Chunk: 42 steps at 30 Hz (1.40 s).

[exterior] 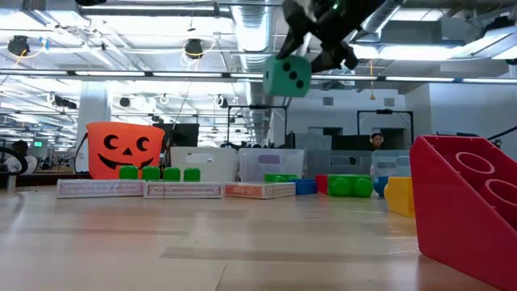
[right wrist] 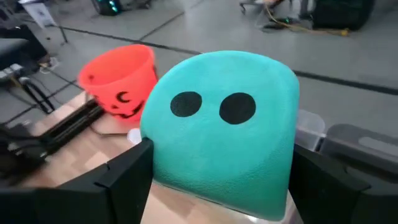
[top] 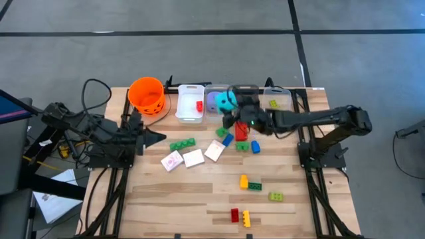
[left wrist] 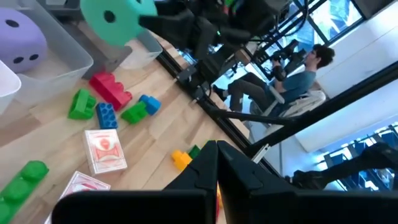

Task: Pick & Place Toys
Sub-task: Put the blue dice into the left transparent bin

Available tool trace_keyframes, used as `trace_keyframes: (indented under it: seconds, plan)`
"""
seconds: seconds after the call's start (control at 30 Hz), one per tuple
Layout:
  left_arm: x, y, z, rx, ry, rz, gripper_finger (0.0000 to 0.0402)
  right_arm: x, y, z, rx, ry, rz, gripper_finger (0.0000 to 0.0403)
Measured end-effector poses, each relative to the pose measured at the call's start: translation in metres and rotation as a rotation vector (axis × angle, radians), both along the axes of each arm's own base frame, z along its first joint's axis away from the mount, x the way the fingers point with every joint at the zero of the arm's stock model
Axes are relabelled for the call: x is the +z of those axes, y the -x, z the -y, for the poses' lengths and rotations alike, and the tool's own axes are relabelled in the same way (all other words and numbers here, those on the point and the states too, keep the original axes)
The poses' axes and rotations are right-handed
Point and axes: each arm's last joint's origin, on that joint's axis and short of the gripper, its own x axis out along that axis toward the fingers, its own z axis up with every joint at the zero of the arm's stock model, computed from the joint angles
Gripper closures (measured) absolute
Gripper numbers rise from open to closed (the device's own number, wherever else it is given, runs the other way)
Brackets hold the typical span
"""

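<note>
My right claw (right wrist: 217, 168) is open just as wide as the teal die (right wrist: 221, 134) and squeezes it from both sides. The die hangs high in the air near the far edge of the desk, over the bins (top: 189, 104). One face with two black dots points at my camera. My left claw (top: 158, 137) waits shut near the left edge.

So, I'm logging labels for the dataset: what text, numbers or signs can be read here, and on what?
Red-and-white cards: edge print, too blurred to read.
Teal die, in right pincer above the bins: two black dots, no digits.
Orange bucket: pumpkin face, no words.
Left pincer, table's left: unmarked.
</note>
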Motion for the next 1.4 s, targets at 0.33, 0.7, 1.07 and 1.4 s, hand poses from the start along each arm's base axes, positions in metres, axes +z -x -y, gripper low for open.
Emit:
trace_keyframes:
  seconds: [0.33,0.7,1.07,1.4]
  plan:
    - [-0.003,-0.021,0.008,0.042,0.008,0.013,0.0401,-0.027,-0.017,0.043,-0.031,-0.071,-0.106,0.0064]
    - [-0.006,-0.043,0.017,0.051,0.035,0.034,0.0401,-0.051,-0.03,0.042,0.218,-0.124,-0.232,0.0027]
    - [-0.005,-0.045,0.018,0.05,0.043,0.051,0.0401,-0.051,-0.029,0.048,0.192,-0.137,-0.219,0.0025]
    - [-0.004,-0.045,0.019,0.047,0.05,0.063,0.0401,-0.052,-0.024,0.062,0.116,-0.192,-0.177,0.0004]
